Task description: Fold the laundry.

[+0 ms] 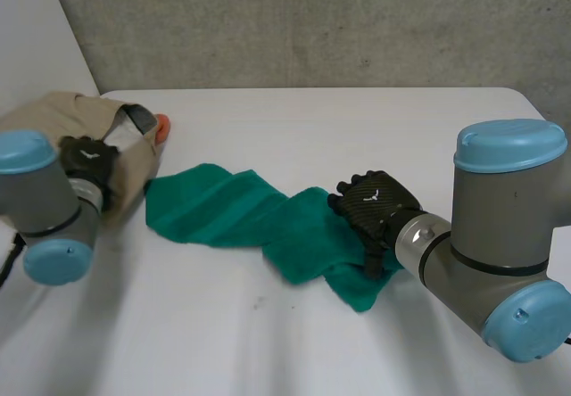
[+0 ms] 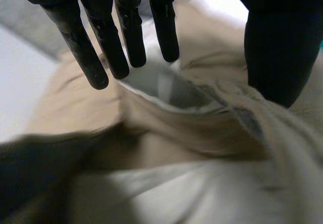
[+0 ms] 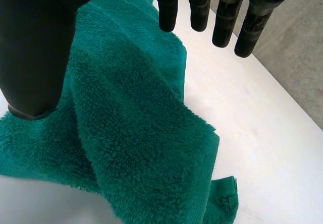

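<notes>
A crumpled green towel lies stretched across the middle of the white table. My right hand hovers over the towel's right end. In the right wrist view its fingers and thumb hang straight and apart above the green towel, holding nothing. A beige garment with a pale lining is heaped at the table's far left. My left hand is on top of it. In the left wrist view the left hand hovers with straight fingers over the beige garment, the thumb standing wide apart.
An orange item peeks out at the beige heap's right side. A grey concrete wall runs behind the table. Bare tabletop lies beyond the towel's right end and along the front.
</notes>
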